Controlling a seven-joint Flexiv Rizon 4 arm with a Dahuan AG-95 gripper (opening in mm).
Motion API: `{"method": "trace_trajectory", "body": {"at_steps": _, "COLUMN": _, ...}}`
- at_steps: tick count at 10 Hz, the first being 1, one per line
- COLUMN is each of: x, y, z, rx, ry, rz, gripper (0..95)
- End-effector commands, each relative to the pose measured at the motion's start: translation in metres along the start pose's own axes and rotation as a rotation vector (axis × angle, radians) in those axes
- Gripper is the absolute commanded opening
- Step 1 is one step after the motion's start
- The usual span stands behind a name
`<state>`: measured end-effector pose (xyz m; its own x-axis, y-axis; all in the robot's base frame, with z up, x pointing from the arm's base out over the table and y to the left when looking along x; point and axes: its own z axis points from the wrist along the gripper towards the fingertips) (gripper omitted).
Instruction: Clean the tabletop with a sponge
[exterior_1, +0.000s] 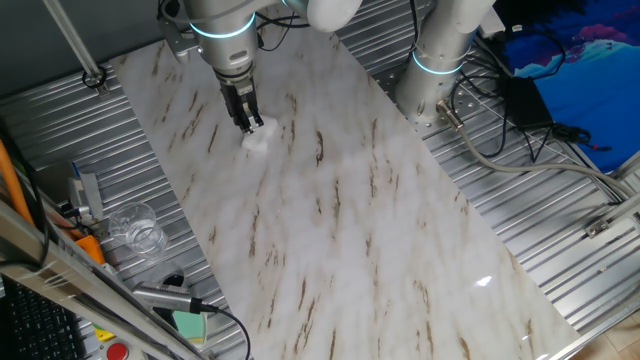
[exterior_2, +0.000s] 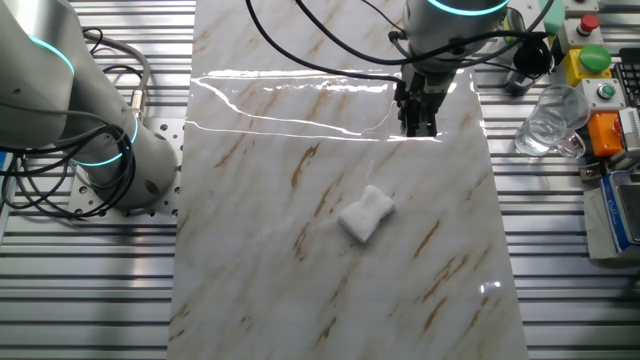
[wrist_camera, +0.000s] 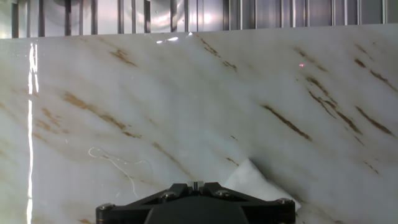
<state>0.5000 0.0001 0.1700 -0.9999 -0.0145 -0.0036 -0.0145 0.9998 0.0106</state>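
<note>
The tabletop (exterior_1: 340, 230) is a long glossy white marble slab with brown streaks; it also shows in the other fixed view (exterior_2: 300, 260) and in the hand view (wrist_camera: 186, 93). The sponge (exterior_2: 366, 213), a small white soft block, lies loose on it. It also shows in one fixed view (exterior_1: 257, 136) and low right in the hand view (wrist_camera: 256, 182). My gripper (exterior_2: 418, 126) hangs above the slab, apart from the sponge, with its dark fingers together and nothing between them. In one fixed view the gripper (exterior_1: 247, 124) stands just over the sponge.
A clear plastic cup (exterior_1: 137, 228) stands on the ribbed metal beside the slab, near a pale green block (exterior_1: 188, 324). A second arm's base (exterior_2: 100, 135) stands on the other side. A button box (exterior_2: 590, 60) and cables lie near the cup. A thin thread (wrist_camera: 115, 160) lies on the slab.
</note>
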Motion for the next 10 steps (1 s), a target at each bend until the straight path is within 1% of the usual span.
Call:
{"method": "trace_trajectory", "body": {"at_steps": 1, "x": 0.0002, "y": 0.0, "z": 0.0001, "rx": -0.003, "ry": 0.002, "rz": -0.029, "gripper": 0.0}}
{"method": "trace_trajectory", "body": {"at_steps": 3, "x": 0.0002, "y": 0.0, "z": 0.0001, "rx": 0.002, "ry": 0.002, "rz": -0.027, "gripper": 0.0}}
{"method": "trace_trajectory", "body": {"at_steps": 4, "x": 0.0003, "y": 0.0, "z": 0.0001, "rx": 0.003, "ry": 0.002, "rz": -0.048, "gripper": 0.0}}
{"method": "trace_trajectory", "body": {"at_steps": 6, "x": 0.0009, "y": 0.0, "z": 0.0003, "rx": 0.0, "ry": 0.001, "rz": -0.198, "gripper": 0.0}}
{"method": "trace_trajectory", "body": {"at_steps": 7, "x": 0.0015, "y": 0.0, "z": 0.0004, "rx": -0.004, "ry": -0.001, "rz": -0.216, "gripper": 0.0}}
{"method": "trace_trajectory", "body": {"at_steps": 9, "x": 0.0018, "y": -0.0002, "z": 0.0014, "rx": 0.001, "ry": 0.0, "rz": -0.238, "gripper": 0.0}}
{"method": "trace_trajectory", "body": {"at_steps": 10, "x": 0.0013, "y": -0.0011, "z": 0.0045, "rx": 0.0, "ry": 0.0, "rz": -0.267, "gripper": 0.0}}
